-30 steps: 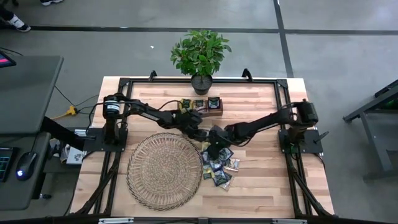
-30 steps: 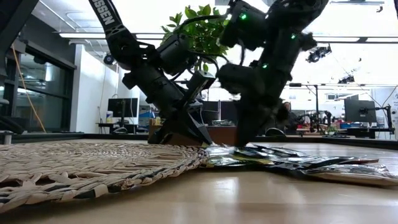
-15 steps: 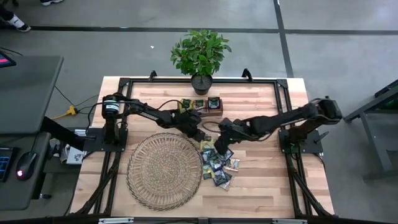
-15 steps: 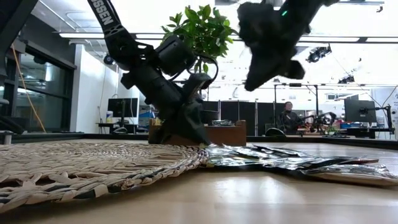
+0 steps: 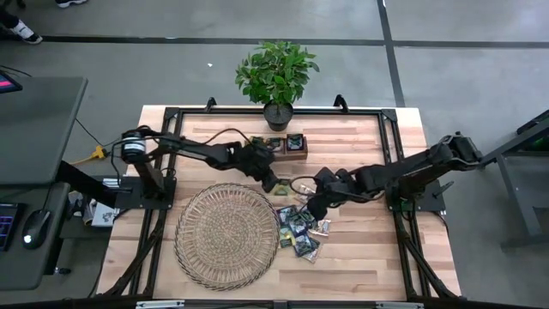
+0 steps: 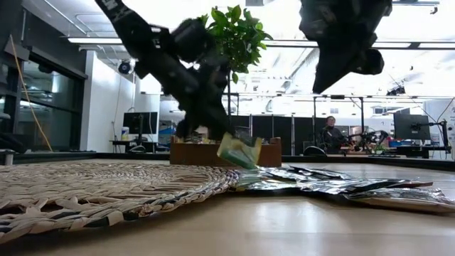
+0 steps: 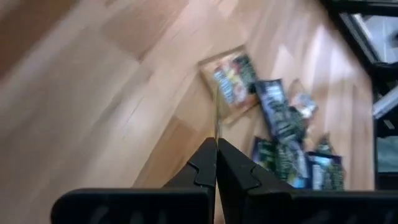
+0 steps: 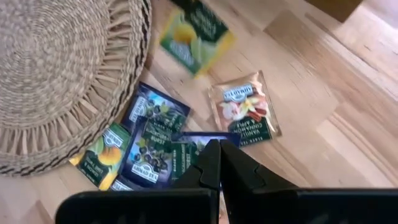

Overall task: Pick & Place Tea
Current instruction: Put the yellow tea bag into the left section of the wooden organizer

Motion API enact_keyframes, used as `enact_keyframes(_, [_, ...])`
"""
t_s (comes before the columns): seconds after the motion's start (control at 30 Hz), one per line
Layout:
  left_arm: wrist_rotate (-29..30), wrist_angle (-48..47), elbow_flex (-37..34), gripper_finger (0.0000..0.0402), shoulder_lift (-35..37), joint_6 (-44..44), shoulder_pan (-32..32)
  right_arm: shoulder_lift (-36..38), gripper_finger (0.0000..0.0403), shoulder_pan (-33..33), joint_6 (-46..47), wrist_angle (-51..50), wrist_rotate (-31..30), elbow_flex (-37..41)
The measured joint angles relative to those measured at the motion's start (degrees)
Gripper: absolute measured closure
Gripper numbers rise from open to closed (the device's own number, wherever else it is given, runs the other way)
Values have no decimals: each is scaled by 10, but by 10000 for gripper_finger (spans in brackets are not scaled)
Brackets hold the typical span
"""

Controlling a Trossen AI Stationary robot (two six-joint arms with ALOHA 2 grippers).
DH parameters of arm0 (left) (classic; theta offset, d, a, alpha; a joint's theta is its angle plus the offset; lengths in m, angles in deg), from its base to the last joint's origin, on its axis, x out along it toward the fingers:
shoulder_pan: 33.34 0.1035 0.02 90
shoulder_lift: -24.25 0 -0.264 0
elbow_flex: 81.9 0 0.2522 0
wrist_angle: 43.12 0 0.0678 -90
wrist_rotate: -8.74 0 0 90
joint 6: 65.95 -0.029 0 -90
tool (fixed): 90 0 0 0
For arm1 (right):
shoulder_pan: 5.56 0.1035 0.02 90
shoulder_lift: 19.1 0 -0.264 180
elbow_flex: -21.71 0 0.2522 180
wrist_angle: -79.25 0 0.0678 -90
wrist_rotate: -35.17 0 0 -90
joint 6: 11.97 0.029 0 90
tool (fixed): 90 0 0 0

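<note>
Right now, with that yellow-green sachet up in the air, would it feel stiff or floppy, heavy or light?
Probably fairly stiff: the sachet sticks out flat from the left gripper, pinched at one edge, with no droop. Likely very light, since that thin pinch alone carries it. It looks glossy, so it may slip if the grip loosens.

- Held sachet (image 8: 194,35): yellow-green, lemon print, in the black left gripper (image 5: 271,182).
- Sachet pile (image 5: 300,227): mostly dark navy-black with green print; one pale sachet (image 8: 244,109) with peach-cream picture and dark green band.
- Wicker mat (image 5: 226,234) at 9 o'clock of pile: tan, woven radial-and-ring pattern.
- Desk (image 5: 360,249): light wood planks, black frame.
- Wooden tray (image 5: 283,146): brown.
- Plant (image 5: 276,70) at 12 o'clock: green leaves, black pot.
- Right gripper (image 5: 312,209): black.
</note>
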Motion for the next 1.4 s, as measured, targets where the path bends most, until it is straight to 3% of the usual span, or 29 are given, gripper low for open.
enact_keyframes(0.7, [88, -135, 2, 401, 225, -202, 19, 0, 403, 45, 42, -6, -40, 0])
enact_keyframes(1.0, [40, -154, -37, 401, 280, -216, 114, 0, 403, 47, 46, 2, -48, 0])
enact_keyframes(1.4, [-54, -18, -154, 401, 286, -224, 230, 0, 403, 46, 41, 4, -65, 0])
